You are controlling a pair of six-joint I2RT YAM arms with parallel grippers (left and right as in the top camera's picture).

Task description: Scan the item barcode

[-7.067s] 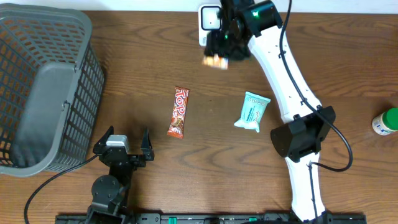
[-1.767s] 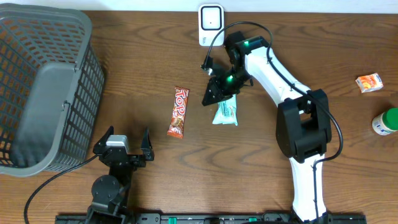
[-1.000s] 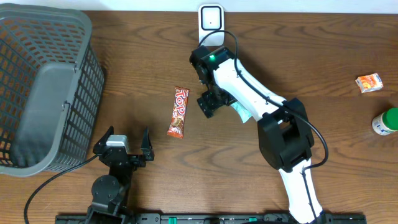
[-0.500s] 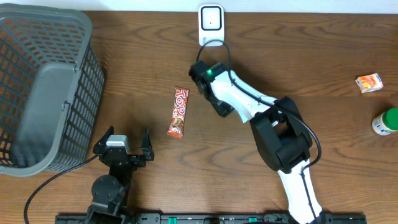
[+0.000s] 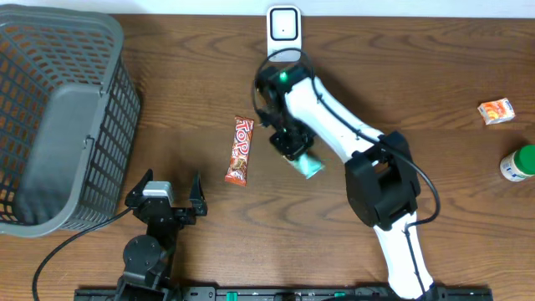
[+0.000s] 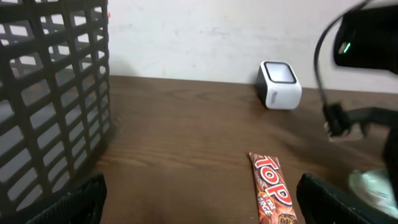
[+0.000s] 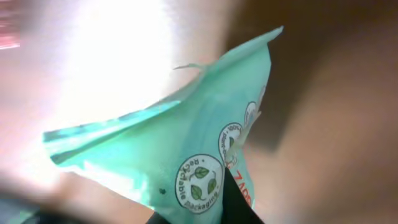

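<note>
The grey basket (image 5: pixel 125 100) stands well off to the left of the right gripper (image 5: pixel 289 144) and has no part in this step. The right arm (image 5: pixel 334 109) bends over mid-table, its gripper pinched shut on one edge of the teal packet (image 5: pixel 310 165). The packet's long axis trails from the jaws back toward the arm's base. The scanner (image 5: pixel 284 23) lies straight beyond the gripper at the far edge, well apart. The left gripper (image 5: pixel 171 194), wide open and empty, sits farther from both. The candy bar (image 5: pixel 240 150) lies near, to the right gripper's left.
</note>
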